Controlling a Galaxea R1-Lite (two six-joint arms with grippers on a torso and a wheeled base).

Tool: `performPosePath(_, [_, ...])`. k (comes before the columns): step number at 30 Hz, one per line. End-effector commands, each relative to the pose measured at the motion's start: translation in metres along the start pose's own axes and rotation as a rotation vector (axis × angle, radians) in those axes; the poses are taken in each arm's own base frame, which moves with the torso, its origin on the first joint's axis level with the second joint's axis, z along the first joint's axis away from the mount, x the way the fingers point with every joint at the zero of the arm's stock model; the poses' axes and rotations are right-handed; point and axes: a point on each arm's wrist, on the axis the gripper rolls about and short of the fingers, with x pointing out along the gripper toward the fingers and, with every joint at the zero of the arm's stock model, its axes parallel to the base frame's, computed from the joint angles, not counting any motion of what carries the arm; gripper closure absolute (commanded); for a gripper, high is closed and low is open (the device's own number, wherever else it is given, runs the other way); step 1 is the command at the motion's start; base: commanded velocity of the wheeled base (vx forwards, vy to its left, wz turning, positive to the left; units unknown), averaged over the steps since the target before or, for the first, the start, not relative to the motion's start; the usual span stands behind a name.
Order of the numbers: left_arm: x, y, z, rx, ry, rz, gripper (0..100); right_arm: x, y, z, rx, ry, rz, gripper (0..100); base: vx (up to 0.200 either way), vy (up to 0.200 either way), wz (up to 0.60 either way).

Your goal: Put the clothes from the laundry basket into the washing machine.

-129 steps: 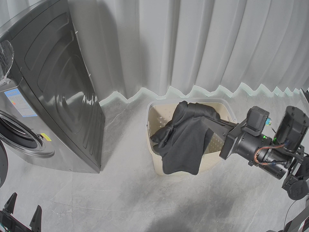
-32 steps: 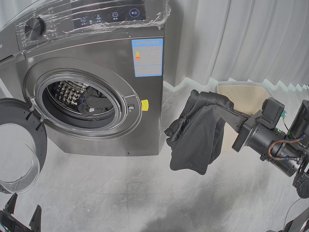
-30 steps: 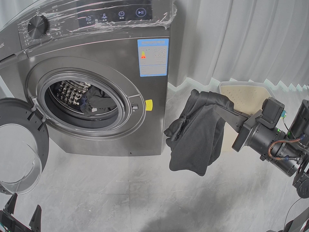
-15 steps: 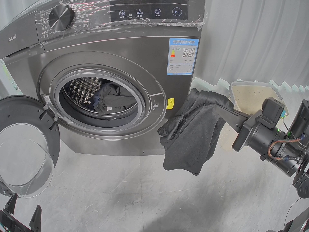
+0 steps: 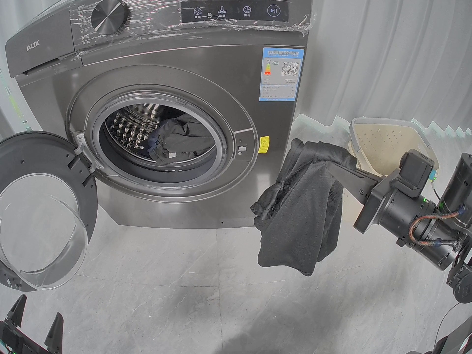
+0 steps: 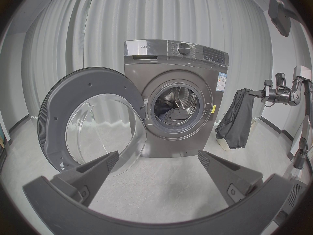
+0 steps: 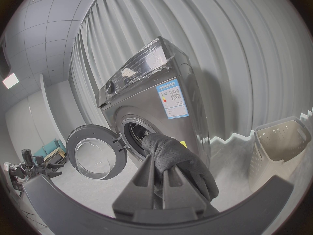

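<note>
The right arm point(image 5: 418, 217) reaches in from the right side toward the left, with the forearm raised and the wrist roughly level. The right gripper point(image 7: 159, 167) is clamped: its two fingers point(image 7: 145, 180) stand close together, with a dark garment point(image 5: 300, 212) pinched between them and hanging free below. The left gripper point(image 6: 157, 154) sits low at the near left. Its fingers are spread wide apart with nothing between them. The two grippers are well apart, the left one low and the right one raised.
</note>
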Motion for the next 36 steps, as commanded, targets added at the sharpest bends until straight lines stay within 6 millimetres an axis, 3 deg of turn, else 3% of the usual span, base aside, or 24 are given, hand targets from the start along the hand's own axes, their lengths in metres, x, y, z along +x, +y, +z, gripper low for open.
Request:
performPosePath(1, [-0.0002, 0.0001, -0.0045, 0.000, -0.002, 0.000, 0, 0.0006, 0.0001, -0.0002, 0.000, 0.001, 0.000, 100, 0.000, 0.200, 0.00])
performPosePath(14, [-0.0002, 0.0002, -0.0045, 0.000, -0.002, 0.002, 0, 0.0017, -0.0008, -0.0017, -0.001, 0.006, -0.004, 100, 0.000, 0.200, 0.00])
performPosePath(36, [-0.0002, 0.0001, -0.0045, 0.001, -0.002, 0.000, 0, 0.0044, -0.0010, -0.0072, 0.002, 0.026, -0.003, 100, 0.000, 0.000, 0.00])
